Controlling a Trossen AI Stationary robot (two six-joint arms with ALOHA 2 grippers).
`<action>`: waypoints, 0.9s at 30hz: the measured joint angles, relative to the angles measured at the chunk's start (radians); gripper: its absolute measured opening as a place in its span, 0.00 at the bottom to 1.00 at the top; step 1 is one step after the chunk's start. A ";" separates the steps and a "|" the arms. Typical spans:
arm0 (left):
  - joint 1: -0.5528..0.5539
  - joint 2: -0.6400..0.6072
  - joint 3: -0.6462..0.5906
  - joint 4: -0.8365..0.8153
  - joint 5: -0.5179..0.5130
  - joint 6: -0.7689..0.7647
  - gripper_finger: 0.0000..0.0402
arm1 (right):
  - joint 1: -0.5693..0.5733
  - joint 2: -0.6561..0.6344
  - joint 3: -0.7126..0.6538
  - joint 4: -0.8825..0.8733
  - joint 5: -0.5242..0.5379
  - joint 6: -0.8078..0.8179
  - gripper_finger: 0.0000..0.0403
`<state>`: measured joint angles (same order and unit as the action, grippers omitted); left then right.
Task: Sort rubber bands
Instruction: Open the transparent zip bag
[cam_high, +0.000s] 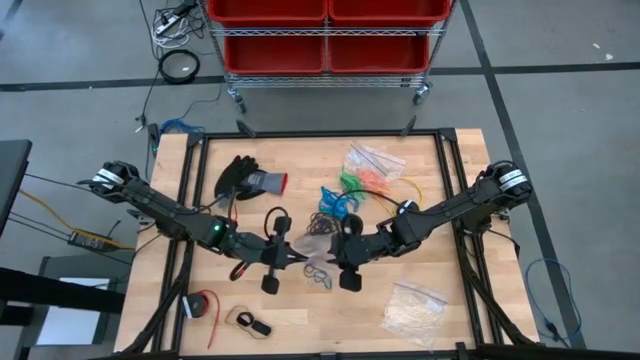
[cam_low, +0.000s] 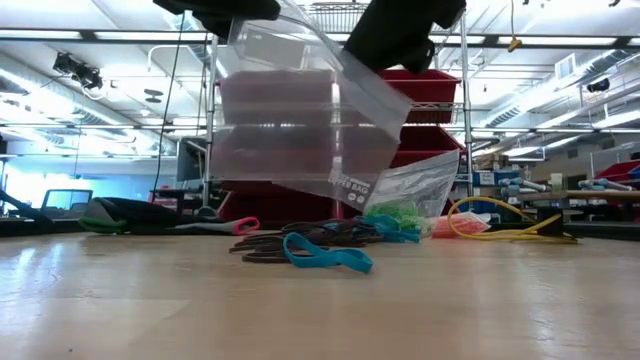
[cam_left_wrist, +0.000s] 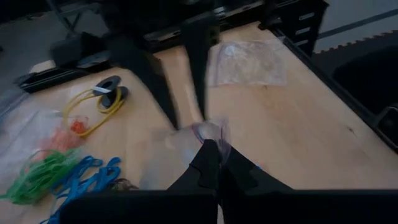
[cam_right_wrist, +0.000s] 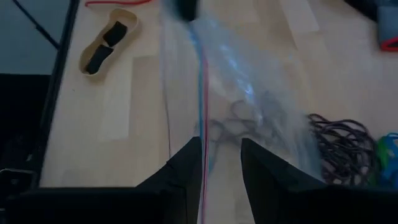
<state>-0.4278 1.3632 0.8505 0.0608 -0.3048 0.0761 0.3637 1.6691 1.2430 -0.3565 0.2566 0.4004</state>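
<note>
Rubber bands: loose on table. Left gripper pinches bag; right gripper, part open, is at its edge.

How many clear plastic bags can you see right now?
3: one bag held up by the left gripper at mid-table, one at the far edge beside the orange bands, one of whitish pieces at the near right corner.
</note>
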 joint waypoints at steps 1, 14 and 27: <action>0.000 0.000 0.000 -0.001 0.015 0.000 0.00 | 0.000 0.000 0.000 0.000 0.011 0.000 0.24; 0.000 0.000 0.000 -0.057 0.028 -0.028 0.00 | 0.021 0.000 0.000 0.088 0.069 -0.050 0.28; 0.000 0.000 0.000 -0.060 0.028 -0.035 0.00 | 0.039 -0.002 0.000 0.160 0.068 -0.062 0.40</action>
<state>-0.4278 1.3636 0.8505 0.0004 -0.2764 0.0406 0.4023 1.6671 1.2427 -0.1964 0.3248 0.3386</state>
